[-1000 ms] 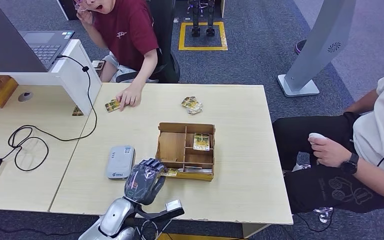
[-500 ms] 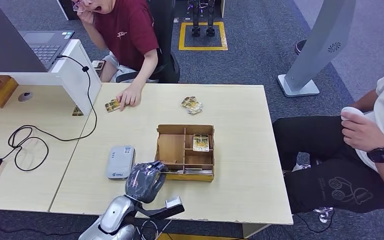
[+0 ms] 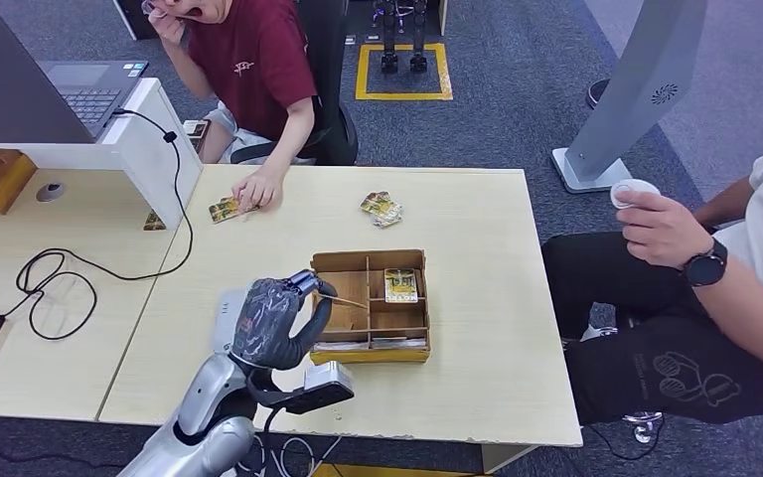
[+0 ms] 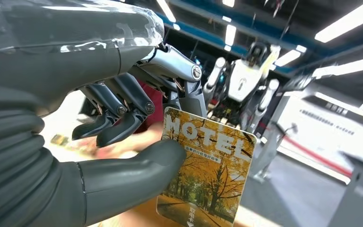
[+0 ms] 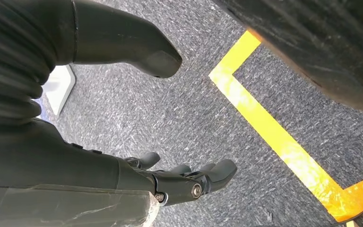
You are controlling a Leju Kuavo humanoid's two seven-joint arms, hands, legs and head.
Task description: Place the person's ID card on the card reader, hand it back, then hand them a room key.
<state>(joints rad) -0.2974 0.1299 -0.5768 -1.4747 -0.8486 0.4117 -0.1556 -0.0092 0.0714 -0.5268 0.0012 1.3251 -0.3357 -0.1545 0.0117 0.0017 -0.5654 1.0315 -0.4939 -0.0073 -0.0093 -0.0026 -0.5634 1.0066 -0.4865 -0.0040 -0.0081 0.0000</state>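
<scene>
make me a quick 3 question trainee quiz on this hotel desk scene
1. True or false: the left robot hand holds a yellow HOTEL card with an autumn tree picture.
2. Where does the right robot hand hang? A) over the beige table B) over grey carpet with yellow tape C) inside the tray
3. Fill in: one more card lies in a compartment of the brown wooden divided ____.

Key: 1 true; 2 B; 3 tray
</scene>
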